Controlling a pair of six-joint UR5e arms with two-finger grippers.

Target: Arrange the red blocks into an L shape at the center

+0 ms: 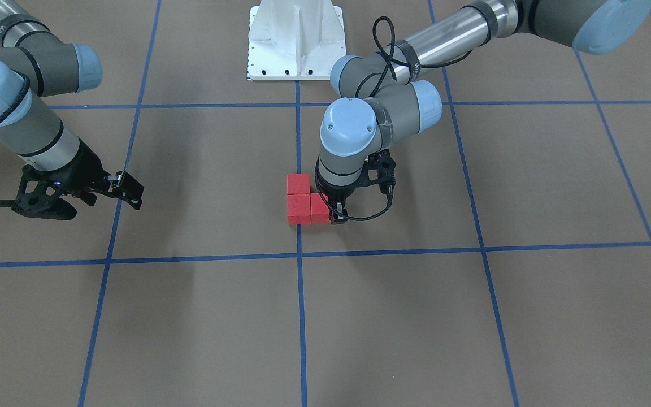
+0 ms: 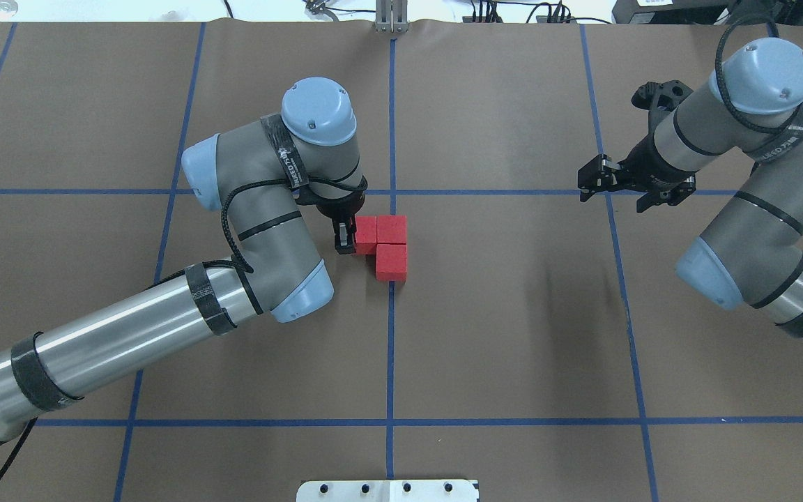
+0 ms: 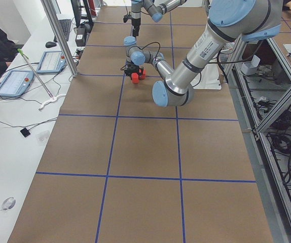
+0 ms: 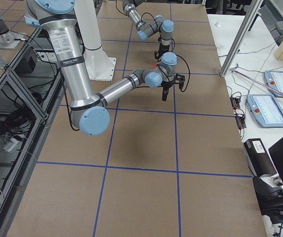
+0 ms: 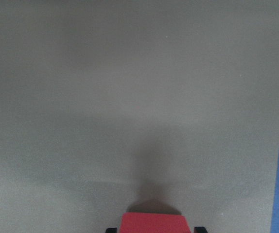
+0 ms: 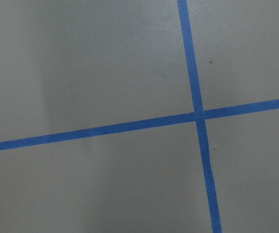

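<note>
as the left gripper (image 2: 353, 237) jaws release the l's end red block (image 2: 368, 233), right gripper (image 2: 616, 187) jaws hang open, upper right.

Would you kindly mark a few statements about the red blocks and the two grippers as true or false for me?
1. The three red blocks touch one another in an L shape. True.
2. The L lies across the middle blue tape line. True.
3. The right gripper holds a block. False: it holds nothing and hovers far off to the side.
4. The left gripper is parked well away from the blocks. False: its fingers flank an end block of the L.
5. One block is stacked on another. False: all three sit flat on the table.
</note>
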